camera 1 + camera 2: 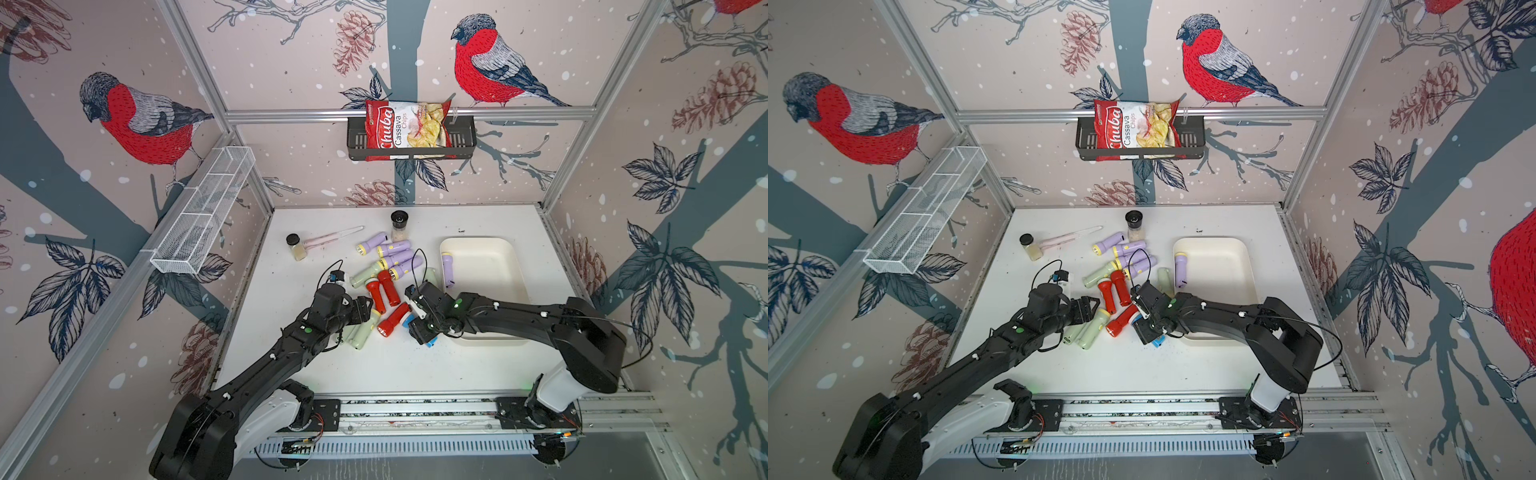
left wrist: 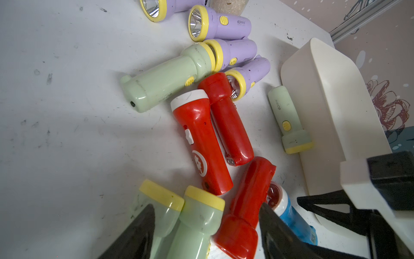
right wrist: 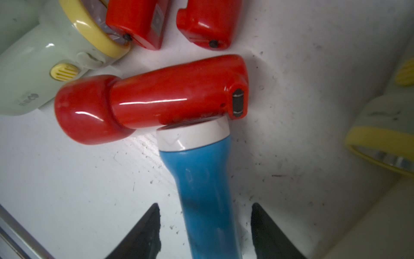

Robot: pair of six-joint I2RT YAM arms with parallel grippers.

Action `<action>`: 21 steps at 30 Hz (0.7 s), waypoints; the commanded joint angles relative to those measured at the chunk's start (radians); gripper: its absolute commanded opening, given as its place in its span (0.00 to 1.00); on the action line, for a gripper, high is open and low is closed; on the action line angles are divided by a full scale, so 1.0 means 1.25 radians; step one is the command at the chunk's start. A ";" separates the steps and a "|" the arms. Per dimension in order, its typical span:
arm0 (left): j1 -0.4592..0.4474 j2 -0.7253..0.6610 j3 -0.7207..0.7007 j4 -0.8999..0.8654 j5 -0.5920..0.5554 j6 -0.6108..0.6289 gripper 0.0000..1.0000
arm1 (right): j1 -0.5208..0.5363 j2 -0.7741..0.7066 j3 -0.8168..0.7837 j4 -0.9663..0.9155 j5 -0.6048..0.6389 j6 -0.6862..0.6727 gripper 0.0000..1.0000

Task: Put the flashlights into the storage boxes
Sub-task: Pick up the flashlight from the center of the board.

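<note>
While the left gripper [image 2: 207, 206] was held open above two pale green flashlights [image 2: 197, 222], the right gripper [image 3: 205, 205] was spread astride the blue flashlight [image 3: 201, 190] without touching it, its white head butted against a crosswise red flashlight [image 3: 156, 98]. Farther off, one lilac flashlight [image 1: 447, 266] was laid in the tray [image 1: 511, 253], head toward the back wall.

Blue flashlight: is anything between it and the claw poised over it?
Nothing visible. The right gripper straddles the blue flashlight, bare table either side; a red flashlight only touches its white head, beyond the fingertips.
</note>
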 commanded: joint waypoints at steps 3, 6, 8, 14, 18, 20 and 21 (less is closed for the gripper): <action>0.001 0.010 0.011 0.036 -0.009 0.002 0.72 | 0.008 0.026 0.015 -0.016 0.032 -0.028 0.61; 0.001 0.018 0.014 0.033 -0.009 0.004 0.72 | 0.010 0.033 0.016 -0.009 0.038 -0.033 0.58; 0.001 0.019 0.015 0.035 -0.009 0.004 0.72 | 0.010 0.038 0.016 -0.004 0.037 -0.039 0.57; 0.001 0.014 0.013 0.038 -0.016 0.010 0.72 | 0.013 0.057 0.022 -0.001 0.052 -0.051 0.52; 0.001 0.014 0.015 0.046 -0.018 0.014 0.72 | 0.018 0.056 0.022 -0.002 0.051 -0.064 0.45; 0.001 0.017 0.015 0.050 -0.013 0.018 0.72 | 0.027 0.050 0.018 -0.003 0.061 -0.066 0.44; 0.001 0.018 0.016 0.052 -0.012 0.021 0.72 | 0.032 0.046 0.018 -0.004 0.066 -0.066 0.44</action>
